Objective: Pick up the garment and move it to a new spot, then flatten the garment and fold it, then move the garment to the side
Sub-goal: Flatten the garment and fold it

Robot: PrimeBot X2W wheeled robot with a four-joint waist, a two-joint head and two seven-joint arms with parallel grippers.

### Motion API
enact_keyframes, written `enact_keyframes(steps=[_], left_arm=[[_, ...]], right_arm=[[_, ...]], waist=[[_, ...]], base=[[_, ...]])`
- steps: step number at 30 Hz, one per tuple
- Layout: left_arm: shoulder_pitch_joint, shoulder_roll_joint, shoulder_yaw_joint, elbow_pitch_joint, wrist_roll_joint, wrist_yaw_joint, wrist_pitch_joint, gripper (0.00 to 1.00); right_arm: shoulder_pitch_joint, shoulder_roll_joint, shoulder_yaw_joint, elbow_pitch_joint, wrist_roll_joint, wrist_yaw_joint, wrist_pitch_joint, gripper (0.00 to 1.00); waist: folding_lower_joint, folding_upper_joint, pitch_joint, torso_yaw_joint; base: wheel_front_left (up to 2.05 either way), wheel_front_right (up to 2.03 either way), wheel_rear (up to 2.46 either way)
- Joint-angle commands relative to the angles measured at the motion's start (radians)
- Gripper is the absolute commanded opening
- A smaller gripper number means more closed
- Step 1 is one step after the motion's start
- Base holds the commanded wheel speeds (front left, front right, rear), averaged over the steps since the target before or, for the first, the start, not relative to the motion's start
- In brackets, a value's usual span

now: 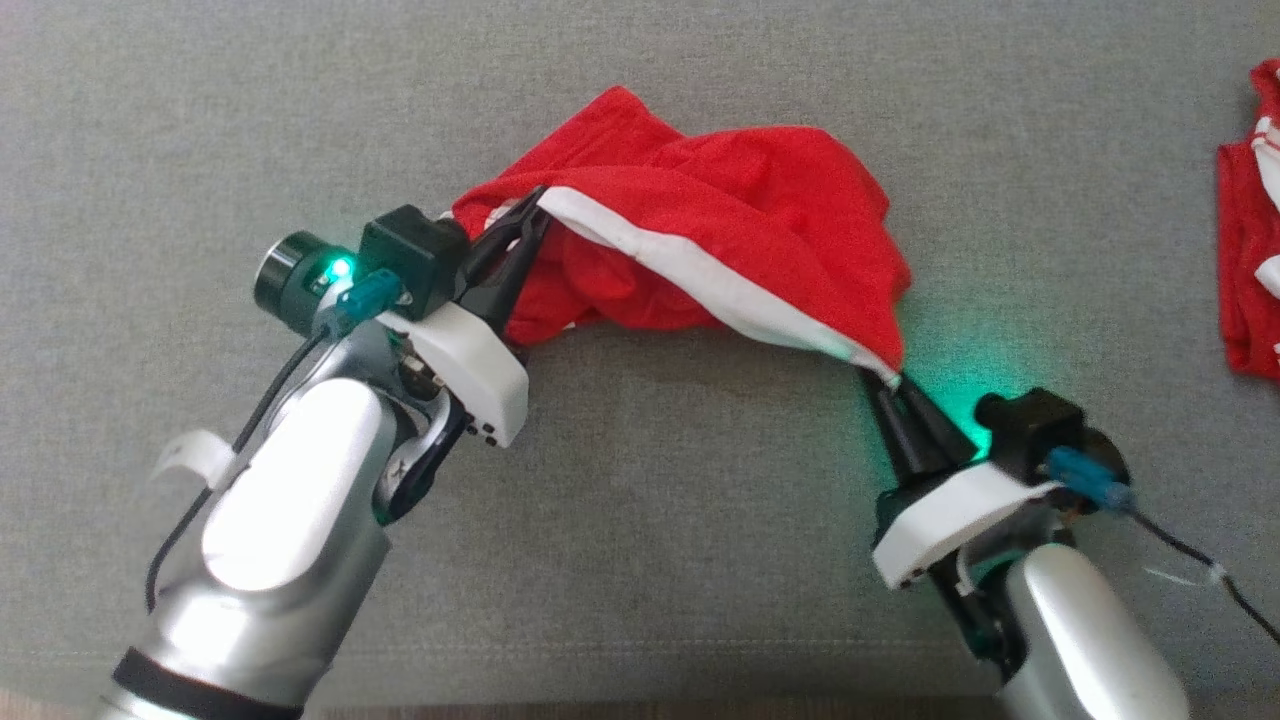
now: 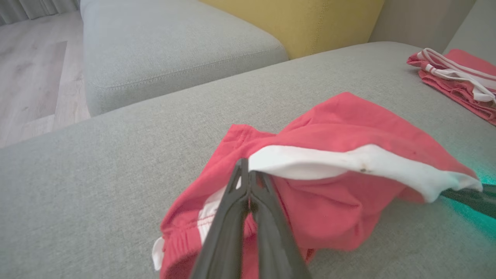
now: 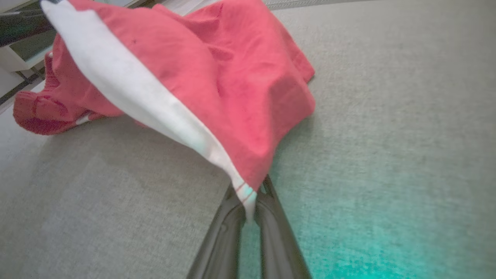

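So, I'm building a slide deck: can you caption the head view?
Left end effector and right end effector grip a white-banded red garment, partly lifted off a grey couch.

A living room, apparently in a home: a grey upholstered sofa seat [image 2: 77, 186] serves as the work surface. Behind it are a second grey cushion [image 2: 174, 46] and a mustard-yellow backrest [image 2: 310, 23]. Pale wood-plank flooring [image 2: 31, 77] runs alongside, and folded red clothing [image 2: 457, 81] lies to one side.

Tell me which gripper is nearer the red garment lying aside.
Right. The right gripper is left of the set-aside garment; the left gripper is farther left, past the shorts.
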Motion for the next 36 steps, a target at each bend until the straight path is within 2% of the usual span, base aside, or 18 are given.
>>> enact_keyframes(steps=[1, 6, 11, 14, 19, 26, 31, 36], left_arm=[[-0.021, 0.032, 0.034, -0.042, 0.011, 0.008, -0.011, 0.0], [-0.025, 0.098, 0.011, -0.109, 0.043, -0.004, 0.021, 0.0], [-0.06, 0.18, -0.012, -0.233, 0.048, -0.024, 0.115, 0.0], [-0.095, 0.207, 0.009, -0.307, 0.037, -0.022, 0.152, 0.0], [-0.139, 0.185, 0.068, -0.389, 0.002, 0.024, 0.162, 0.0], [-0.162, 0.173, 0.085, -0.433, -0.024, 0.044, 0.196, 0.0], [-0.165, 0.154, 0.103, -0.413, -0.067, 0.049, 0.192, 0.0], [-0.209, 0.12, 0.118, -0.333, -0.096, 0.046, 0.16, 0.0]], right_arm=[[-0.005, 0.01, 0.012, -0.034, 0.007, 0.004, -0.016, 0.0], [-0.013, -0.029, -0.059, -0.185, 0.016, 0.004, -0.034, 0.0], [-0.07, -0.106, -0.127, -0.377, 0.011, 0.004, 0.063, 0.0], [-0.125, -0.15, -0.158, -0.469, 0.007, 0.004, 0.132, 0.0], [-0.21, -0.181, -0.193, -0.58, 0.019, 0.004, 0.218, 0.0], [-0.267, -0.185, -0.22, -0.647, 0.033, 0.004, 0.289, 0.0], [-0.275, -0.166, -0.234, -0.639, 0.051, 0.004, 0.312, 0.0], [-0.33, -0.156, -0.226, -0.581, 0.072, 0.004, 0.31, 0.0]], waist=[[-0.0001, 0.0, -0.003, 0.0], [-0.0001, 0.0, -0.041, -0.006], [-0.0001, 0.0, -0.108, -0.012], [-0.0001, 0.0, -0.154, -0.01], [-0.0001, 0.0, -0.228, -0.004], [-0.0001, 0.0, -0.279, -0.005], [-0.0001, 0.0, -0.266, -0.006], [-0.0001, 0.0, -0.231, -0.01]], base=[[0.0, 0.0, 0.0], [0.0, 0.0, 0.0], [0.0, 0.0, 0.0], [0.0, 0.0, 0.0], [0.0, 0.0, 0.0], [0.0, 0.0, 0.0], [0.0, 0.0, 0.0], [0.0, 0.0, 0.0]])
